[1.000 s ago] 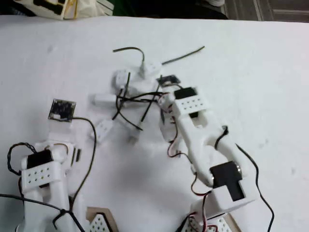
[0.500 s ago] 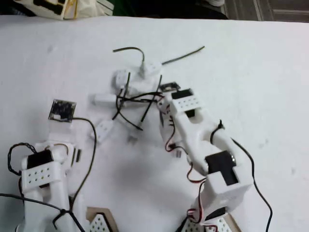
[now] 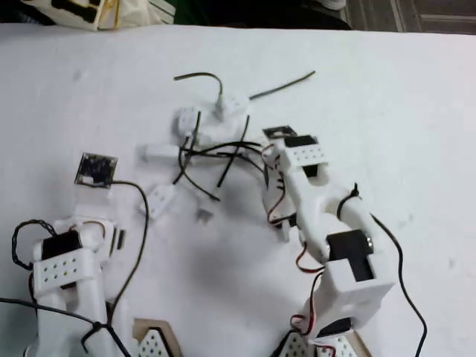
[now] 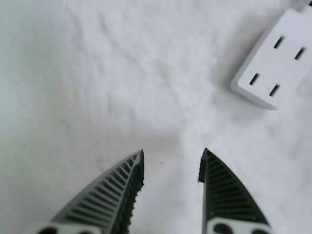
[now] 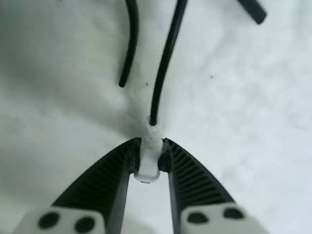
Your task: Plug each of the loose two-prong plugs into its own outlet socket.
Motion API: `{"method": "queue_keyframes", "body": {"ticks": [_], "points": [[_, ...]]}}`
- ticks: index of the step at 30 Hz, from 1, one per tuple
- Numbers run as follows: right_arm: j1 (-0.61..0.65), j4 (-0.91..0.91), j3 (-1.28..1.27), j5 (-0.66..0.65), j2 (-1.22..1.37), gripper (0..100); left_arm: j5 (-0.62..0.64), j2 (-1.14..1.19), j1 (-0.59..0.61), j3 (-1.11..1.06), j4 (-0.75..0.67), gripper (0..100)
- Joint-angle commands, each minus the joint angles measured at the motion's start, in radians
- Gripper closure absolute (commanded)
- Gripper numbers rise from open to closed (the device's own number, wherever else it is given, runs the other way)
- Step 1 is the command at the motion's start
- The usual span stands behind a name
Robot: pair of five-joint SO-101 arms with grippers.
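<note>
Right gripper [image 5: 149, 152] clamped on a white plug [image 5: 148, 163], its black cord [image 5: 165, 58] trailing across the white table [image 5: 253, 97], another cord end [image 5: 130, 44] beside it

- The small white plastic two-prong plug [image 5: 147, 168] sits between the right pincer [image 5: 148, 146]'s fingers, touching both.
- Its thin black rubber cord [image 5: 165, 68] runs straight ahead from that pincer's tips, with a second black cord end [image 5: 129, 44] just beside it.
- The white plastic rectangular outlet block [image 4: 275, 61] lies on the white table [image 4: 97, 73], ahead of the left pincer [image 4: 170, 158], off to one side and apart from it.

text: none legible | labels: none legible | numbers: none legible | signs: none legible
</note>
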State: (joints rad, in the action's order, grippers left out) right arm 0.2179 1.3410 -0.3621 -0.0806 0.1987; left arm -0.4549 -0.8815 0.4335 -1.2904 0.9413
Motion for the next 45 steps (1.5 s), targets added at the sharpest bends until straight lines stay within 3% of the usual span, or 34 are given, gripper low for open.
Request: {"method": "queue_keyframes", "body": {"ticks": [1,17,25,34,37,41,45], "points": [[-0.015,0.048,0.023,-0.066,-0.015,98.1,-0.008,-0.024,0.008,0.005,-0.014,80],[-0.013,0.343,0.219,-0.259,0.053,98.1,-0.006,-0.024,0.008,0.006,-0.014,80],[-0.012,0.377,0.172,-0.261,-0.380,98.1,0.008,-0.025,0.002,0.080,-0.008,80],[0.065,0.377,0.078,-0.256,-0.835,98.1,0.126,-0.025,-0.024,0.299,-0.002,80],[0.122,0.369,0.048,-0.207,-0.917,98.1,0.199,-0.031,-0.061,0.393,0.078,83],[0.203,0.315,0.014,-0.146,-1.010,98.1,0.284,-0.117,-0.147,0.532,0.232,99],[0.288,0.254,-0.037,-0.078,-1.092,98.1,0.315,-0.265,-0.277,0.609,0.330,98]]}}
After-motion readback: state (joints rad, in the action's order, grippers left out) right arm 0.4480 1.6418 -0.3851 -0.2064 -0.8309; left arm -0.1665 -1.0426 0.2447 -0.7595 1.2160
